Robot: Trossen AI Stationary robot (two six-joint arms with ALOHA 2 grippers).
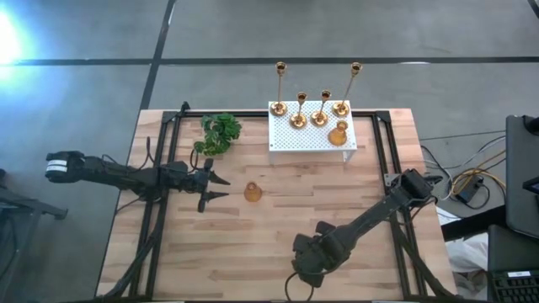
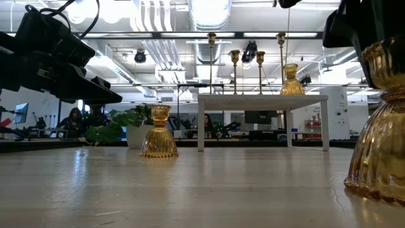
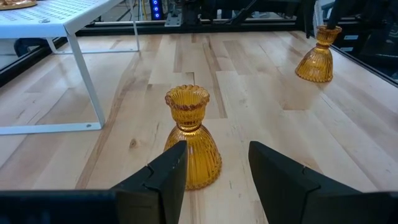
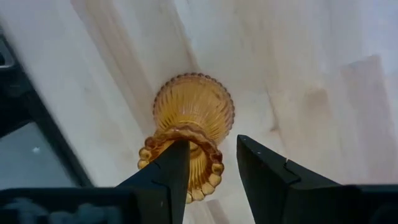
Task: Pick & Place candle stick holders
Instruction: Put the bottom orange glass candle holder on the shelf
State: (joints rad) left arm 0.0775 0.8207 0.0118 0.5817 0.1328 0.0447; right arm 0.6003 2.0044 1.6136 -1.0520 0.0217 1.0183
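The right pincer (image 4: 208,165) stands open astride one side of the rim of a squat holder (image 4: 193,118) near the desk's (image 1: 278,252) front edge, while the left pincer (image 3: 214,174) waits open by the middle holder (image 3: 189,140) — an off-centre squeeze on ribbed glass could tip it over

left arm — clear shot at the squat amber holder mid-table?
Probably yes. The left gripper stands open and points at the squat amber holder, which stands upright just ahead of the fingertips, with only bare wood between. The white perforated stand sits off to one side.
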